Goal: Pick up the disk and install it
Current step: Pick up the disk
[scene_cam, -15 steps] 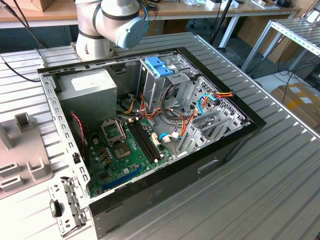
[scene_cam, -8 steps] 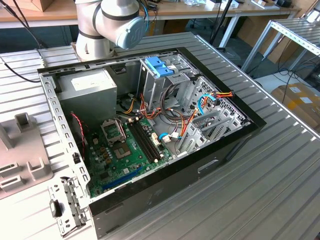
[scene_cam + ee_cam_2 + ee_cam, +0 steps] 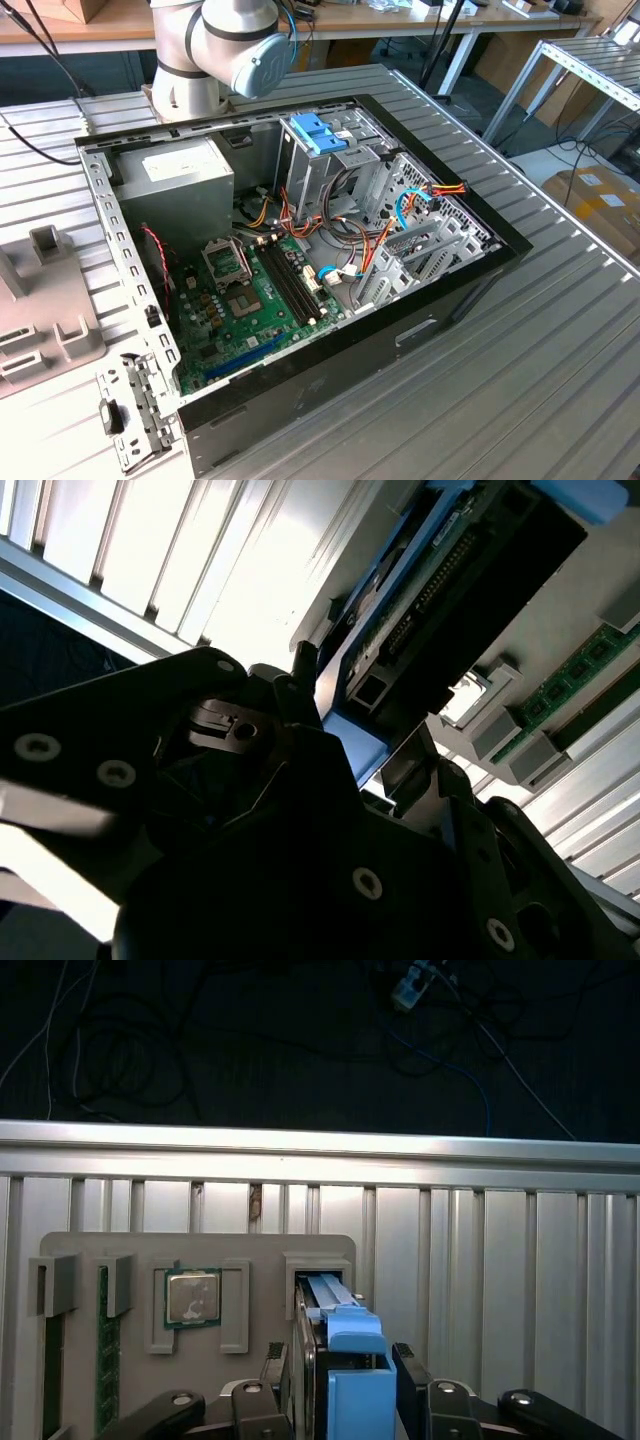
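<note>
Pick-up step, I judge: the gripper (image 3: pixel 352 1392) looks part open around the disk (image 3: pixel 338 1302), which stands on edge in its slot of the grey parts tray (image 3: pixel 200 1245) (processor chip (image 3: pixel 192 1297) nearby). Freeing it calls for a straight, untilted pull.

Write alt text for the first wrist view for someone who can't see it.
The gripper straddles the disk, which stands on edge with its blue rail showing in a slot of a grey parts holder. The holder also carries a processor chip and memory sticks, and rests on a ribbed metal table.
</note>
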Available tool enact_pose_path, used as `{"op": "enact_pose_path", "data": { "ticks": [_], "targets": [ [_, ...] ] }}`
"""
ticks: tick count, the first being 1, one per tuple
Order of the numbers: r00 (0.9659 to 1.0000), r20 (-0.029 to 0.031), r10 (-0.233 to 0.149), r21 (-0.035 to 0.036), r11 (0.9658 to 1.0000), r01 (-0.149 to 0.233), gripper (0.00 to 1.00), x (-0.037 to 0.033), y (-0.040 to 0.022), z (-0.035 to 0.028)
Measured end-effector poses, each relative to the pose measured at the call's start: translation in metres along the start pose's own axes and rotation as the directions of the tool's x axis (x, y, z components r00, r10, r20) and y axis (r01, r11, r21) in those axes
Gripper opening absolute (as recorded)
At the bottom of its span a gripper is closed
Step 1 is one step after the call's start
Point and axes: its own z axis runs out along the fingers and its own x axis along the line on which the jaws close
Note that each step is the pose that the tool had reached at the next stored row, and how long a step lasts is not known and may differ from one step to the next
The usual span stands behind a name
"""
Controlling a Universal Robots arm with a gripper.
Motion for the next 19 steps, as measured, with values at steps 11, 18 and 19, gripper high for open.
{"op": "enact_pose_path", "data": {
  "ticks": [11,18,19],
  "targets": [
    [1.0000,0.0000,0.000,0.0000,1.0000,0.000,0.37,0.0000,0.0000,0.0003],
    [1.0000,0.0006,0.000,0.0004,1.0000,0.000,0.37,-0.0001,0.0000,-0.0009],
    [1.0000,0.0008,0.000,0.0002,1.0000,0.000,0.37,-0.0001,0.0001,-0.0013]
  ]
}}
